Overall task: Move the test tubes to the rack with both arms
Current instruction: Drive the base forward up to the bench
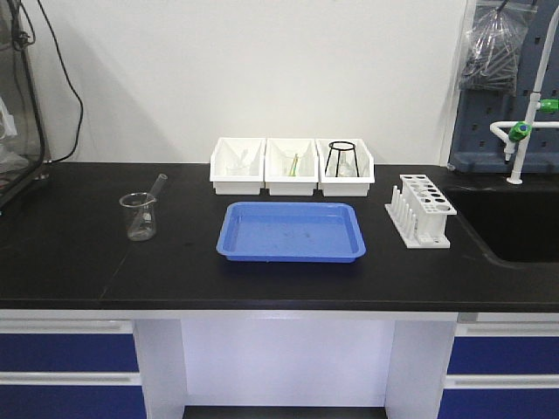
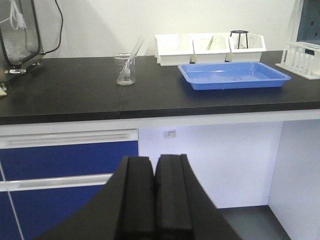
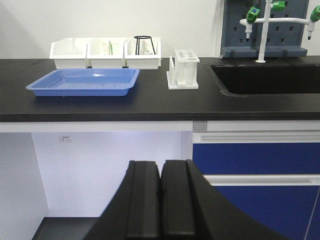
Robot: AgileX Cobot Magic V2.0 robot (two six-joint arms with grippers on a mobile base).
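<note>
A slim clear test tube [image 1: 158, 185] leans in a glass beaker [image 1: 140, 216] on the left of the black counter; in the left wrist view the same test tube [image 2: 135, 47] sticks out of that beaker [image 2: 125, 69]. The white rack [image 1: 422, 210] stands on the right of the counter, next to the sink, and its holes look empty. It also shows in both wrist views, as the rack [image 3: 183, 69] and, at the frame's edge, the rack [image 2: 303, 57]. My left gripper [image 2: 154, 159] and right gripper [image 3: 161, 164] hang below counter height in front of the cabinets, both shut with nothing between the pads. Neither arm appears in the front view.
A blue tray [image 1: 291, 231] lies mid-counter. Behind it stand three white bins [image 1: 292, 166]: clear glassware in the left one, a black wire tripod [image 1: 341, 157] in the right one. A sink [image 1: 515, 225] with a tap is at far right, equipment at far left.
</note>
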